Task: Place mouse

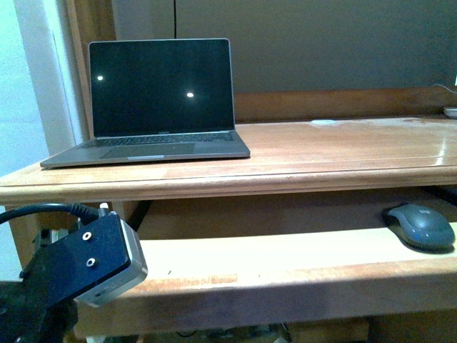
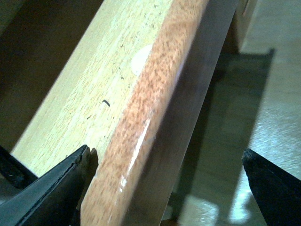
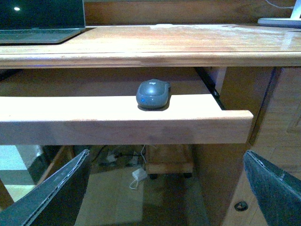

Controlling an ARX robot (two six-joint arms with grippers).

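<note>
1. The pull-out tray [image 1: 285, 257] lay bare from its middle toward 9 o'clock; the mouse [image 1: 421, 226] sat at its 3 o'clock end.
2. The desktop [image 1: 343, 153] overhung the tray's rear.
3. The laptop [image 1: 161, 93] blocked the desktop at 10 o'clock; toward 2 o'clock it lay mostly open.

The wooden shelf's [image 2: 94, 94] edge lies between the left gripper's [image 2: 165, 151] wide-spread fingers [image 2: 51, 188].

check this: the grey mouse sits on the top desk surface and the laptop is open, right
Not quite: the mouse sits on the pull-out shelf under the desktop, as the front view shows. The laptop is open, as you said.
</note>
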